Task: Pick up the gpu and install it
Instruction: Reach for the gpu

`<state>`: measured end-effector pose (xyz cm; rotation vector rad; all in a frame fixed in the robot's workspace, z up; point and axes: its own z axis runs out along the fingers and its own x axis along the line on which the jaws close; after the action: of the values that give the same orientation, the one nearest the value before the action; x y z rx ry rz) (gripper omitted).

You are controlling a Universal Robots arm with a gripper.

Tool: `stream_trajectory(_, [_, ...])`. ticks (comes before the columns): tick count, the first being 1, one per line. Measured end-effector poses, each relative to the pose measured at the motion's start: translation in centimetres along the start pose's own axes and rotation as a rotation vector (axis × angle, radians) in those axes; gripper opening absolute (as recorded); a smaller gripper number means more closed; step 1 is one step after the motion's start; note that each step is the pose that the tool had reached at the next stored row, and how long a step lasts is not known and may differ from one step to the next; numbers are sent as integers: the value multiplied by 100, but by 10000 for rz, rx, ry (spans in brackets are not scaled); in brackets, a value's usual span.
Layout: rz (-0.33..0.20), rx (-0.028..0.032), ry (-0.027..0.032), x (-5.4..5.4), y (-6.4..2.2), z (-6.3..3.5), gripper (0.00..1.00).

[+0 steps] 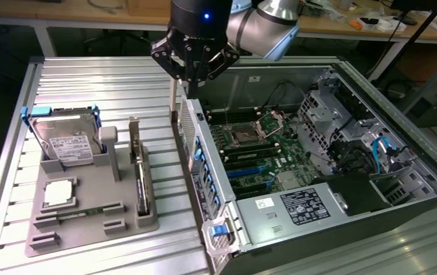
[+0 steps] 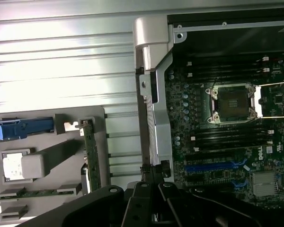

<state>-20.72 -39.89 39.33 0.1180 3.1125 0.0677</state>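
Observation:
The gpu (image 1: pixel 143 183) stands on its long edge in a slot of the grey holder tray (image 1: pixel 88 232), with its silver bracket pointing up at the far end. In the wrist view the gpu (image 2: pixel 91 156) shows as a thin green strip. My gripper (image 1: pixel 193 90) hangs shut and holds nothing. It is above the near wall of the open computer case (image 1: pixel 203 166), to the exterior view's right of the tray. In the wrist view the closed gripper (image 2: pixel 154 174) sits over that wall's edge. The motherboard (image 1: pixel 257 152) has blue expansion slots (image 2: pixel 213 166).
The tray also holds a hard drive (image 1: pixel 65 140) in a blue carrier, a processor (image 1: pixel 58 192) and a RAM stick (image 1: pixel 69 215). Tray and case rest on a ribbed metal table (image 1: pixel 104 80). Cables and drive cages crowd the case's far side (image 1: pixel 356 143).

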Motion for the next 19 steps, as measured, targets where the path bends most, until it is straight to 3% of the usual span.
stream_trajectory(19, [-4,-1,1,59,-6,-2,11])
